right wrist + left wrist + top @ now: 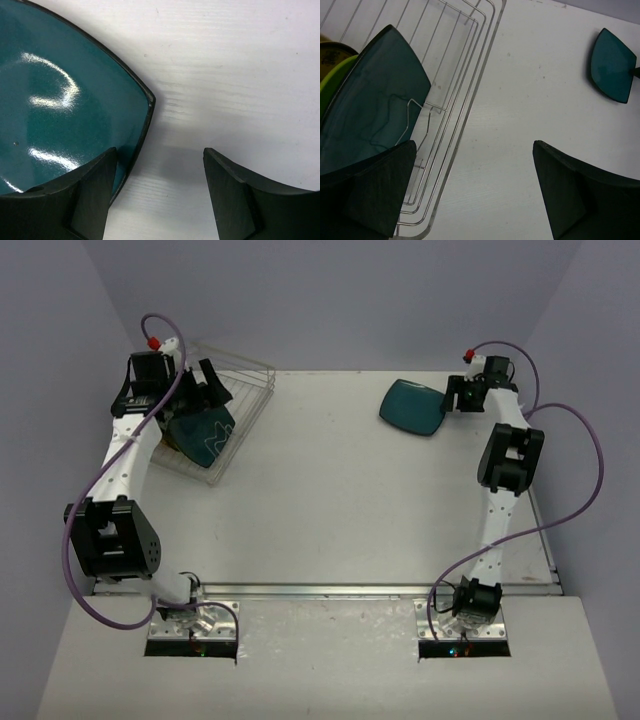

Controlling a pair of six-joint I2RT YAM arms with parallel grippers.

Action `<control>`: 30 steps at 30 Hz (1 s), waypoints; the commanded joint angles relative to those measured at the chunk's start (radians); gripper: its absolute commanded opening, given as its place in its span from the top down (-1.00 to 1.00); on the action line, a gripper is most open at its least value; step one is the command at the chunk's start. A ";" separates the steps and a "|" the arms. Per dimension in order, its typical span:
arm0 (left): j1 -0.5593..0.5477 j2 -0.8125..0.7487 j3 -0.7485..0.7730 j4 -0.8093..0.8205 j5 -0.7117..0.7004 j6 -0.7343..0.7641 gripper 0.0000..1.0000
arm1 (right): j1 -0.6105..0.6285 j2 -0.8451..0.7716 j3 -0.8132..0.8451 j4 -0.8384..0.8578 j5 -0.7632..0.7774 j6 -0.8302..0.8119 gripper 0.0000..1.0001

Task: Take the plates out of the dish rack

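Note:
The wire dish rack (245, 390) stands at the far left of the table. A dark teal plate (203, 432) leans in it, with a lime green plate (331, 84) and a dark brown and yellow one (329, 54) behind it in the left wrist view. My left gripper (208, 390) hangs open over the rack's right rim (479, 85). Its left finger (380, 192) is by the teal plate's (370, 100) lower edge. A dark teal rounded-square plate (412, 406) lies flat on the table at the far right. My right gripper (455, 396) is open at its right corner, left finger (90, 195) over the plate's rim (60, 90).
The table's far edge meets the back wall just behind the rack and the flat plate. The flat plate also shows in the left wrist view (612, 65), top right. The right arm's purple cable (590, 470) loops out past the table's right edge.

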 commanded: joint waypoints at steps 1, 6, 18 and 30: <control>0.027 -0.035 0.062 -0.037 0.009 0.044 -1.00 | 0.013 -0.051 -0.007 -0.008 0.058 -0.109 -0.38; 0.052 -0.007 0.096 -0.111 0.018 0.114 -0.91 | 0.013 -0.068 -0.015 -0.015 0.041 -0.113 -0.32; 0.137 0.234 0.490 -0.392 -0.002 0.440 -0.52 | 0.068 -0.356 -0.202 -0.041 -0.085 -0.170 -0.67; 0.157 0.421 0.614 -0.510 0.058 0.609 -0.27 | 0.121 -0.629 -0.370 -0.104 -0.160 -0.160 -0.98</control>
